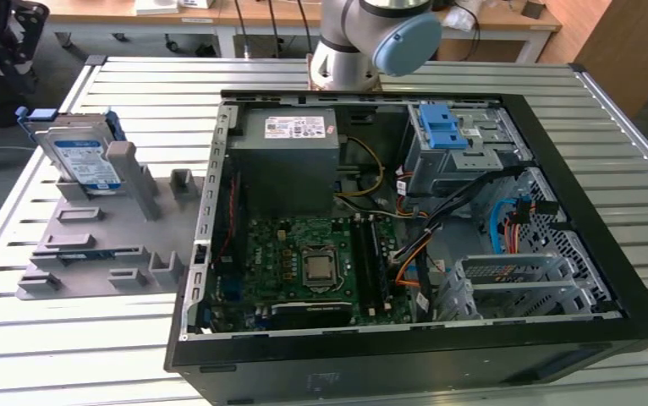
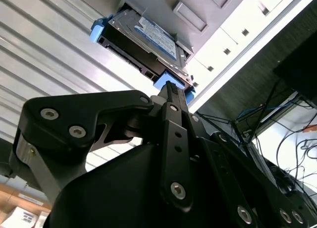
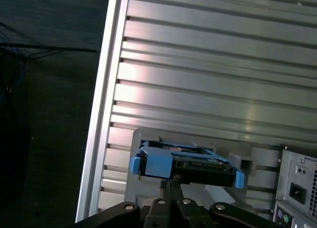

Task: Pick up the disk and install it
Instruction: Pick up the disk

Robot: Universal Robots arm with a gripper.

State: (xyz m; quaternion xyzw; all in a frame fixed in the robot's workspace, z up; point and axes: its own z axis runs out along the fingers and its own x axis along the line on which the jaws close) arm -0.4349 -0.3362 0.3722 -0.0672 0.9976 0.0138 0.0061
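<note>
My gripper [image 2: 169,86] is clenched shut with nothing between its fingertips. In both wrist views it points toward the disk [image 2: 143,39] but does not touch it.

The disk is a silver hard drive with a blue-and-white label and a blue plastic carrier frame around its edges. It stands on edge, leaning slightly, in a slot of a grey moulded fixture [image 1: 98,245]. The fixture lies on the slatted metal bench [image 1: 144,93], on the exterior view's left, just beside the open computer case [image 1: 414,359].

I judge the disk to be stiff and fairly heavy for its size. Its bare metal faces look smooth and likely slippery, and it is sensitive to knocks. The blue carrier looks like thinner, springier plastic. The safest hold seems to be across the flat faces at the exposed upper end, clear of the label edge and the connector side.

Inside the case I see a grey power supply [image 1: 290,148], a green motherboard [image 1: 301,262], cable bundles, and a metal drive cage [image 1: 459,156] with a blue latch [image 1: 442,127] on top.
</note>
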